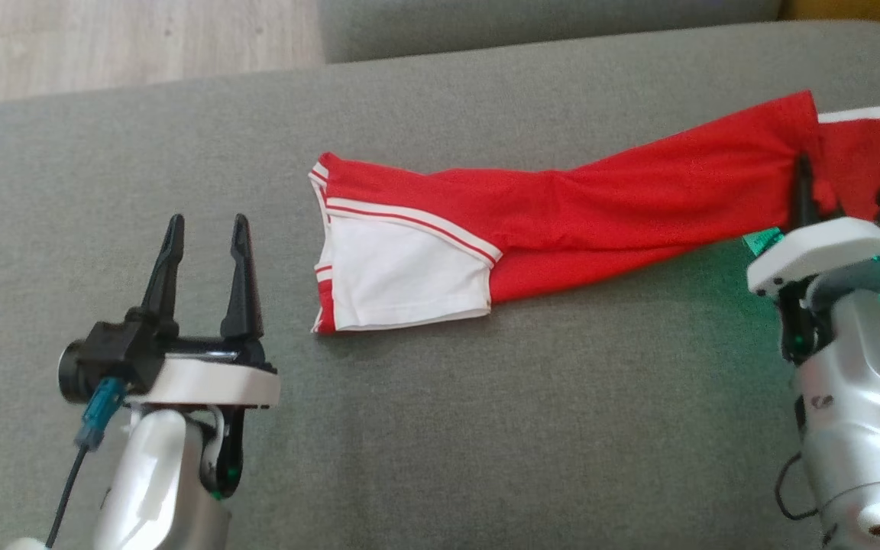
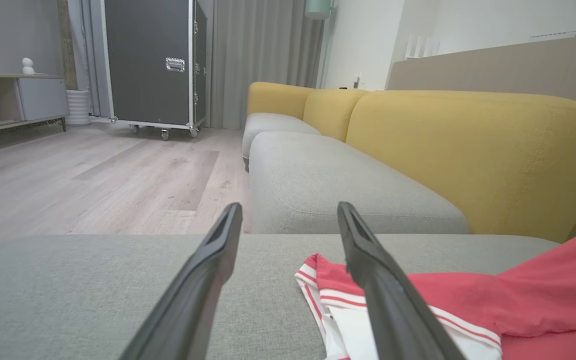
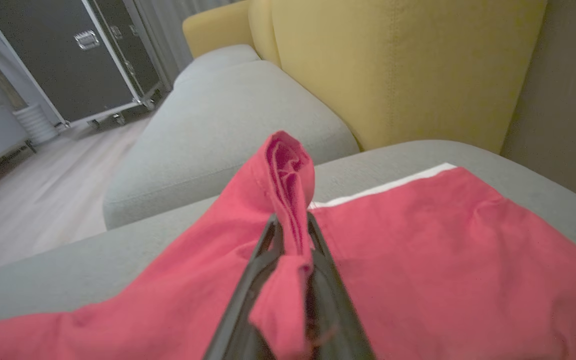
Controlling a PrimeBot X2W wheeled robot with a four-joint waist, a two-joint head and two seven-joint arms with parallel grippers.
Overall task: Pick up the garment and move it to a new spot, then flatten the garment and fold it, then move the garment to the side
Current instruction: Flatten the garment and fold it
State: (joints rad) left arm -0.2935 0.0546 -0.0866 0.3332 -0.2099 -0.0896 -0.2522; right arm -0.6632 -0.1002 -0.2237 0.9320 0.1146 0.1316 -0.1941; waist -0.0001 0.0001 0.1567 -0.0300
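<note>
Head view: my red garment, white-panelled at its left end, lies lengthwise left to right across the grey cushion. Left wrist: my left gripper gapes wide, empty. Right wrist: my right gripper pinches a raised red fold.

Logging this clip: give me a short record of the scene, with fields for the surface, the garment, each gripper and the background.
surface: grey sofa cushion
garment: red with a white panel at its left end, lying lengthwise across the cushion, creased
left gripper: open, empty, over bare cushion to the left of the garment
right gripper: shut on a pinched ridge of red fabric near the garment's right end
background: yellow backrest, wooden floor, black wheeled case
</note>
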